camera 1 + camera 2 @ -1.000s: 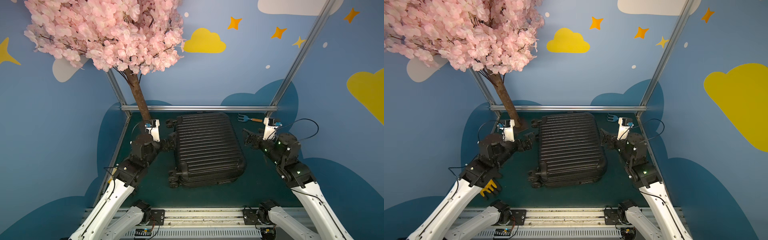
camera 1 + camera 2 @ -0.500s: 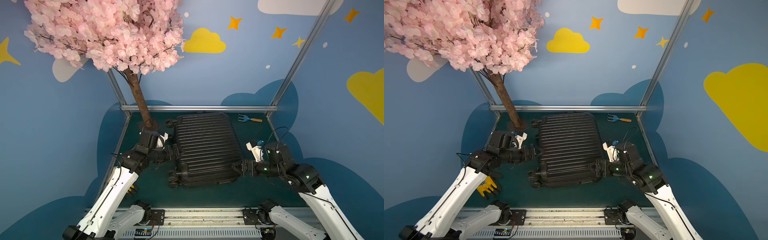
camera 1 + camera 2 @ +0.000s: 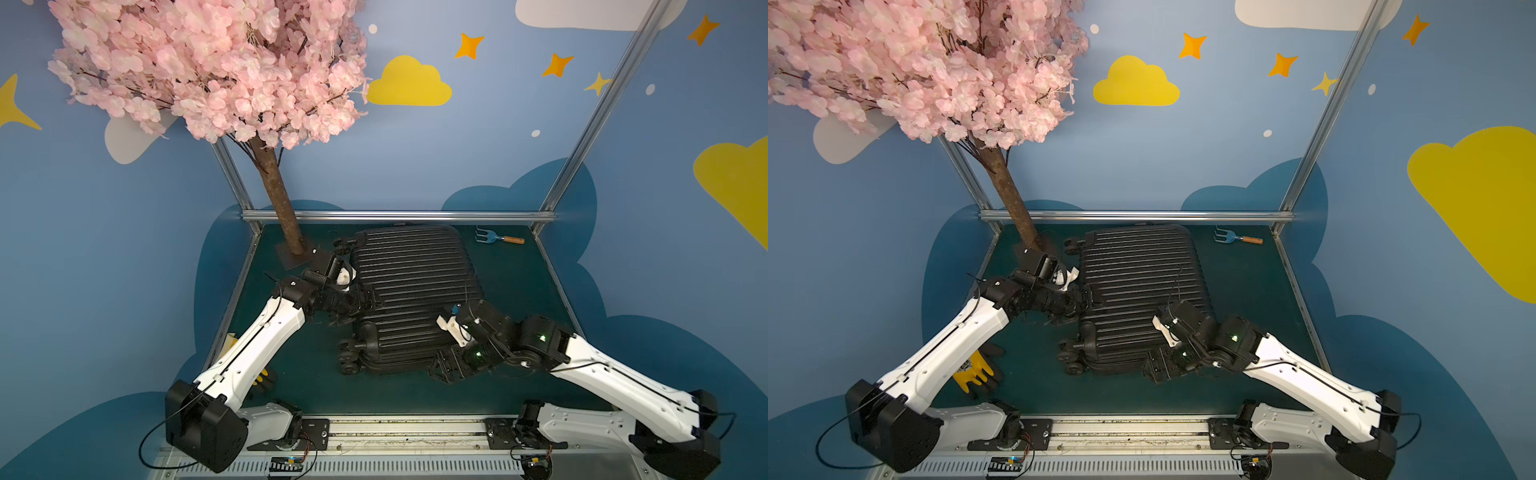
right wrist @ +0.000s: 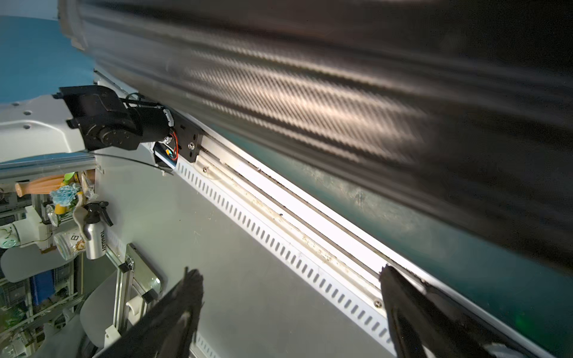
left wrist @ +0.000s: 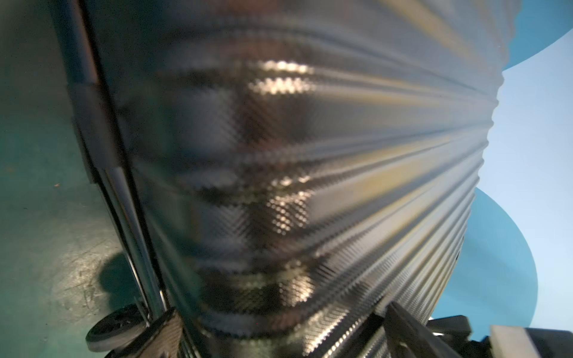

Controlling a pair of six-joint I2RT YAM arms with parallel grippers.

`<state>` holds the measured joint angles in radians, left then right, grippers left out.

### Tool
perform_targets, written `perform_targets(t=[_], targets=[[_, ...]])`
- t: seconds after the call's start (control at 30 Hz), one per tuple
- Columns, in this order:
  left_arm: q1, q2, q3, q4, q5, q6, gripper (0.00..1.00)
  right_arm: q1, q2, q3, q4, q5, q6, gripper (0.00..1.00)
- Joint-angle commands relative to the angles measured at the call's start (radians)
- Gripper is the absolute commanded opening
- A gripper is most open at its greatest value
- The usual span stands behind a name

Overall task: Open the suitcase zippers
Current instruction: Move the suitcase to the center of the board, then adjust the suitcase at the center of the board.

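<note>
The black suitcase (image 3: 415,291) lies flat and shut in the middle of the green worktop (image 3: 519,286), ribs up, wheels to the left; the left fingers (image 5: 403,331) are spread wide at its left edge, close to it; the right fingers (image 4: 412,313) are spread wide too, with nothing between them, low by the near right corner; the zippers are too dark to see.

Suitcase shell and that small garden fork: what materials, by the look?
Suitcase: probably hard plastic; black, ribbed, semi-gloss, fine weave-pattern texture catching highlights.
Garden fork: blue head, painted metal or plastic, unclear; orange-brown handle looks wooden.
</note>
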<state>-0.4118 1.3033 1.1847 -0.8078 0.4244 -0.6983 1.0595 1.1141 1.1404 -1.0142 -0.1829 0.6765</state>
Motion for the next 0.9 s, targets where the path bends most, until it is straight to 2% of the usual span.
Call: perform_targets(t=[0.0, 0.13, 0.23, 0.33, 0.43, 0.57, 0.73, 0.87], targets=[[-0.013, 0.086, 0.066, 0.135, 0.036, 0.022, 1.0, 0.0, 0.078, 0.035, 0.133, 0.092, 0.012, 0.89], [-0.014, 0.193, 0.185, 0.138, 0.021, 0.054, 0.99, -0.02, 0.203, 0.107, 0.201, 0.122, -0.009, 0.88], [-0.008, 0.245, 0.292, 0.091, -0.034, 0.101, 0.99, -0.037, 0.275, 0.181, 0.204, 0.183, -0.031, 0.87], [0.0, 0.222, 0.351, 0.015, -0.153, 0.154, 0.99, -0.084, 0.309, 0.215, 0.202, 0.242, -0.05, 0.87], [0.004, 0.132, 0.345, -0.035, -0.29, 0.207, 1.0, -0.152, 0.315, 0.206, 0.233, 0.207, -0.063, 0.87], [-0.006, -0.039, 0.243, -0.062, -0.4, 0.268, 1.0, -0.191, 0.301, 0.2, 0.258, 0.14, -0.09, 0.88], [-0.062, -0.271, 0.013, -0.05, -0.366, 0.323, 0.99, -0.194, 0.238, 0.175, 0.28, 0.115, -0.141, 0.87], [-0.147, -0.416, -0.125, -0.046, -0.402, 0.334, 0.98, -0.195, 0.175, 0.121, 0.31, 0.085, -0.169, 0.87]])
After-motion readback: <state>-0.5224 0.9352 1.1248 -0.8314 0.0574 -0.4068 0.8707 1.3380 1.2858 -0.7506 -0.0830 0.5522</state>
